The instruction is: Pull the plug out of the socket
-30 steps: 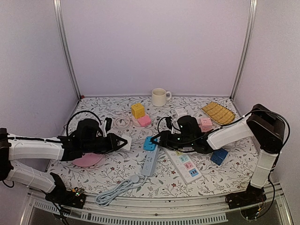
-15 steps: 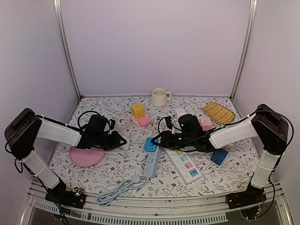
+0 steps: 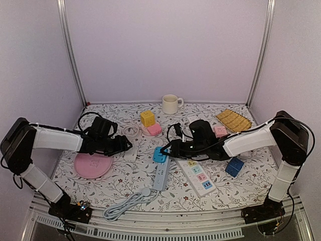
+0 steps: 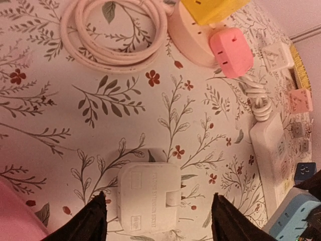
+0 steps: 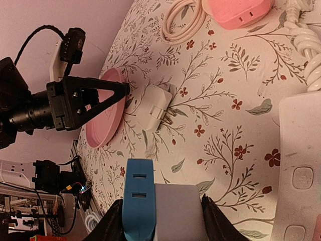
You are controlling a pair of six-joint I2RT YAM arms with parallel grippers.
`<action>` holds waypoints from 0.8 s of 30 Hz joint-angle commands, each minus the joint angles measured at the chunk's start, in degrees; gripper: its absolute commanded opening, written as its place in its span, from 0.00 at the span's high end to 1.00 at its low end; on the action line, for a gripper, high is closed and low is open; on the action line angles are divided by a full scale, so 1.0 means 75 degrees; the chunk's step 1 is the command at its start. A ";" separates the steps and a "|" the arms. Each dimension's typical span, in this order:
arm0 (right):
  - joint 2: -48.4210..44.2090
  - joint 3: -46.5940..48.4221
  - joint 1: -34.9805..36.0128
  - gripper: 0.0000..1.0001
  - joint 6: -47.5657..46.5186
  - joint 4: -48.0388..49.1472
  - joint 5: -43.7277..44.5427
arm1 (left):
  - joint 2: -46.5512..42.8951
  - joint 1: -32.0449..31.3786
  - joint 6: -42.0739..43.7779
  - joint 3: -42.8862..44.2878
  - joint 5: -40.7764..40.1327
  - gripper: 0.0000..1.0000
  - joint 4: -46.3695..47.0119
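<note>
The white plug [image 3: 131, 155] lies loose on the flowered table, its prongs pointing toward the socket. My left gripper [image 3: 126, 146] hovers just over the plug [image 4: 149, 197], open, its dark fingertips [image 4: 98, 216] wide on either side without touching it. The socket is a grey power strip [image 3: 160, 170] with a blue end block [image 5: 138, 201]. My right gripper [image 3: 168, 149] is shut on that blue and grey end, its fingers [image 5: 113, 223] pressed to both sides. From the right wrist view the plug [image 5: 157, 107] rests beside the pink plate, a short gap from the socket.
A pink plate [image 3: 93, 165] sits left of the plug. A coiled white cable [image 3: 131, 130], yellow cube [image 3: 147, 118], pink adapter [image 3: 154, 129] and mug [image 3: 171, 104] stand behind. A white strip [image 3: 198, 176], blue cube [image 3: 234, 167] and yellow mat [image 3: 233, 120] lie right.
My left gripper, which held the white plug, has opened and let it go onto the table, and the left arm has drawn back. The right gripper keeps its hold on the socket.
</note>
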 commanded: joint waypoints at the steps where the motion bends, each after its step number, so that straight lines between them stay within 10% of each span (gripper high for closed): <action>1: -0.0266 0.0288 -0.0048 0.91 -0.0431 -0.0132 -0.0358 | -0.0983 -0.0125 0.0263 0.0021 0.0357 0.31 -0.0076; 24: -0.0435 0.0545 -0.0092 0.88 -0.0864 0.0921 -0.2314 | -0.0747 -0.1530 -0.0409 -0.1081 0.4164 0.38 0.4307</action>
